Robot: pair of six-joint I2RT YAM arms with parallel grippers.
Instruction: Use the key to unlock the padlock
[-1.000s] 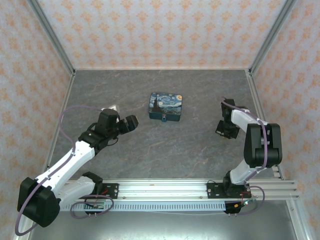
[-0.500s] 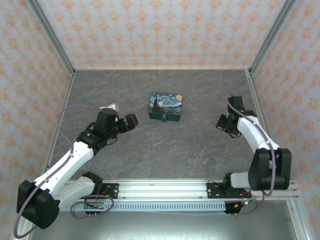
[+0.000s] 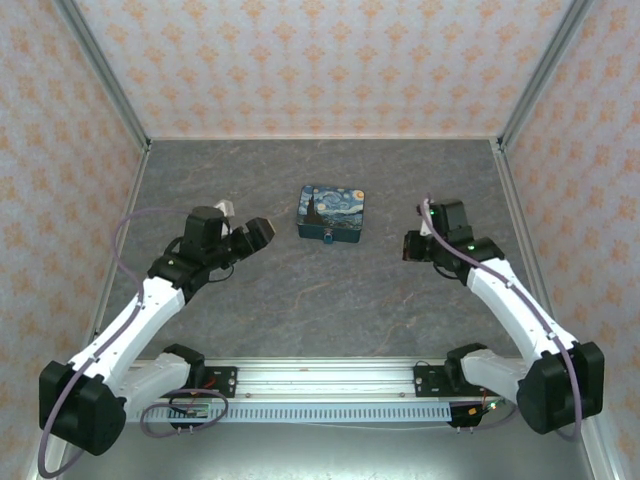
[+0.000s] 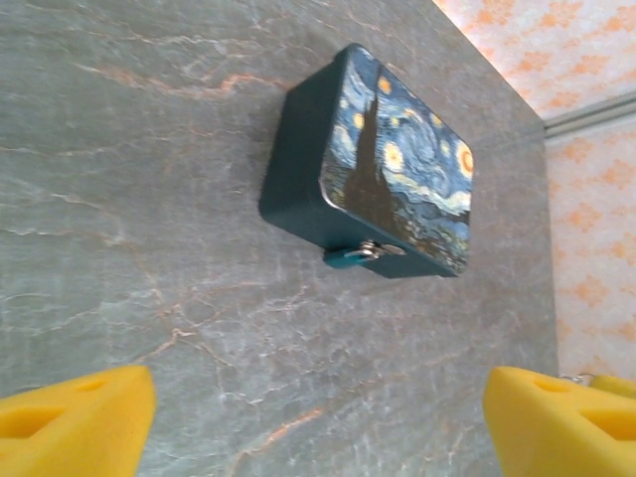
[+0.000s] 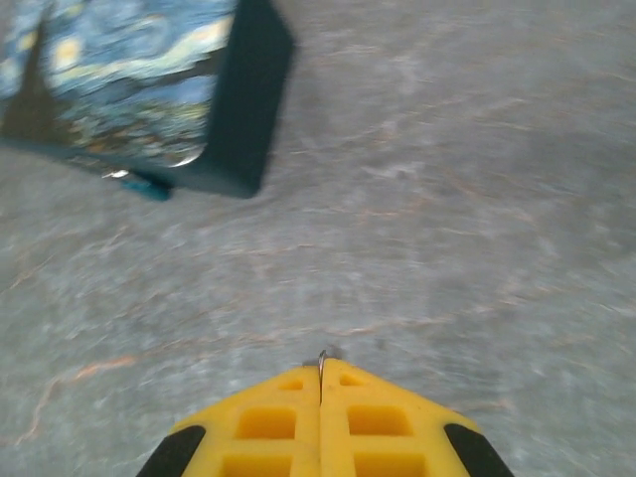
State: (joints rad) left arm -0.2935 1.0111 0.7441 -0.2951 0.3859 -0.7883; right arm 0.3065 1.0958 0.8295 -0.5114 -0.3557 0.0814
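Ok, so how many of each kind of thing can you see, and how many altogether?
Tin: 1
Padlock: 1
Key, seemingly the metal tip pinched in the right gripper: 1
Grippers, counting the left gripper: 2
Total: 5

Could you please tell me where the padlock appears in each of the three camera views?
Top external: the padlock is at picture centre, on the near side of the tin.
Left wrist: the padlock is just below centre, at the tin's lower edge.
Right wrist: the padlock is upper left, under the tin's edge.
Shared landmark: the swirl-painted tin that carries it.
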